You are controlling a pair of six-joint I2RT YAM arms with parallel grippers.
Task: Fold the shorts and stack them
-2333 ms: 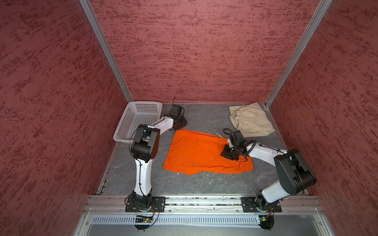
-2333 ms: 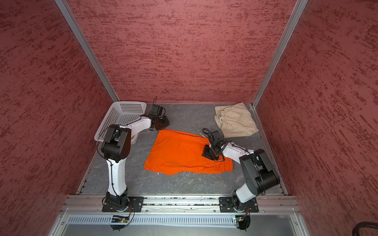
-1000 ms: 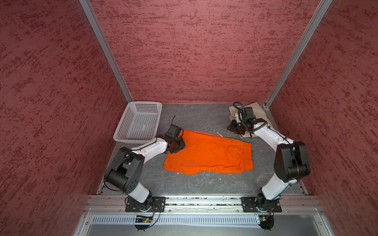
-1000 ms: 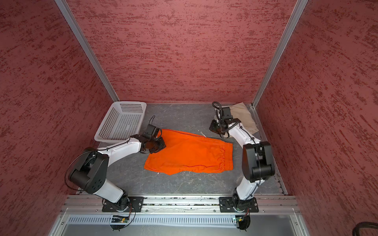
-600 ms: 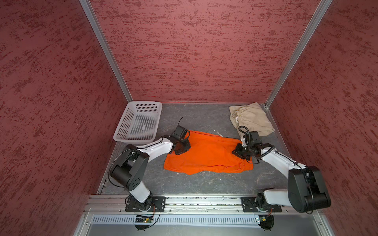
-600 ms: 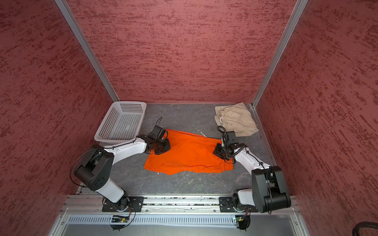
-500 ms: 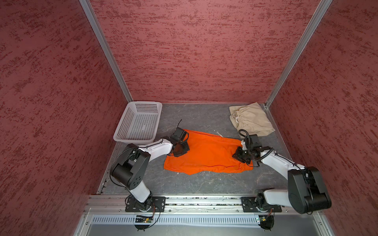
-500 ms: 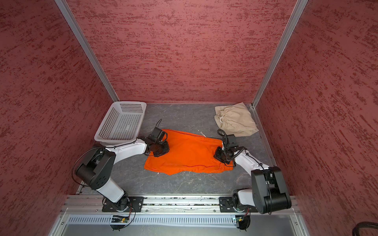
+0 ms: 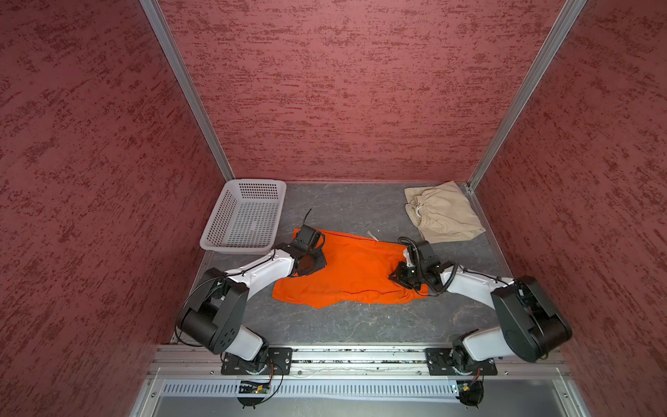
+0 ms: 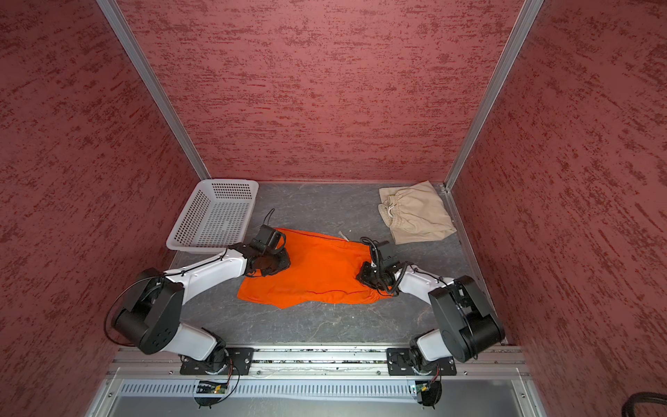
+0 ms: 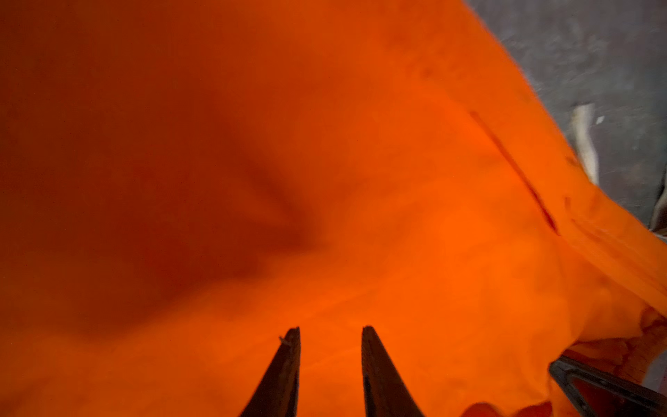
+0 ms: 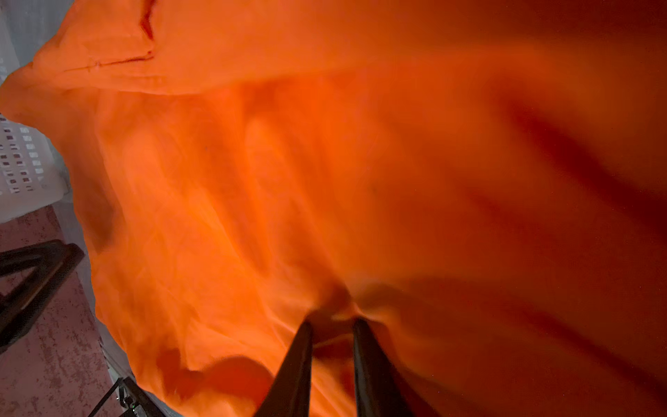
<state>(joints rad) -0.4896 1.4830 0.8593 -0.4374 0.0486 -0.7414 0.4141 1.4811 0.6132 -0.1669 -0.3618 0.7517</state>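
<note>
Orange shorts [image 9: 346,267], where are they?
Me: Spread flat in the middle. My right gripper [image 12: 332,325] pinches a bunch of their cloth; my left gripper [image 11: 330,330], slightly parted, grips nothing. Beige shorts [image 9: 442,213] lie far right.

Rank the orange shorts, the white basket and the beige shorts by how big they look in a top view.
1. orange shorts: spread flat, clearly the largest.
2. white basket: next.
3. beige shorts: folded, only a little smaller than the basket. Both lie at the back, so this gap is narrow.
</note>
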